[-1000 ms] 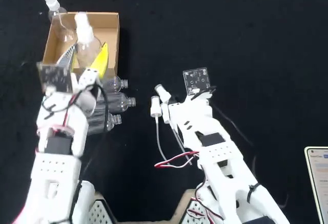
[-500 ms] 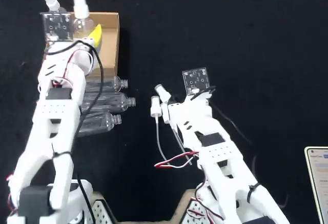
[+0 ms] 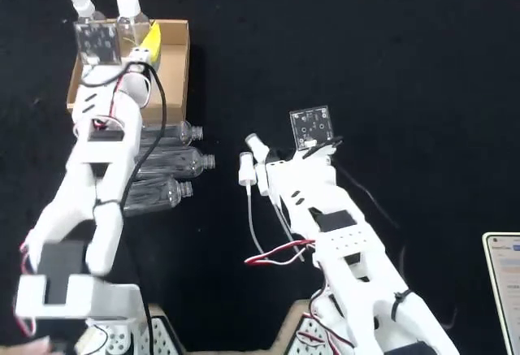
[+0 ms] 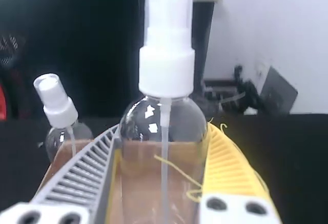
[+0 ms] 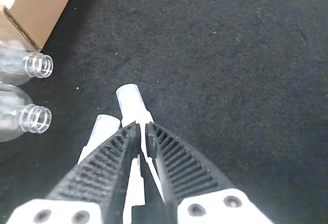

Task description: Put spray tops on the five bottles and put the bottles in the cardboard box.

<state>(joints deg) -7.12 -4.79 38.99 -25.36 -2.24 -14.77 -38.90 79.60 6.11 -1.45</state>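
The left arm stretches far out from its base, its links almost in one line, so that the left gripper (image 3: 135, 44) hangs over the cardboard box (image 3: 177, 62). Its grey and yellow jaws stand wide around the body of a clear bottle (image 4: 154, 124), gripping it upright with its white spray top (image 4: 166, 55) pointing up above the box. A second capped bottle (image 3: 82, 3) stands at the box's far corner, just beside the held one. Three open bottles (image 3: 175, 162) lie on their sides on the black table (image 3: 406, 62), touching one another, right against the box's near side. The right arm is bent low, well apart from the box, its forearm slanting down to the cloth beyond the open bottles' necks. The right gripper (image 5: 139, 126) is narrowed to a slit, pinching a loose spray top (image 5: 130, 101), with another spray top (image 5: 104, 125) just beside its finger.
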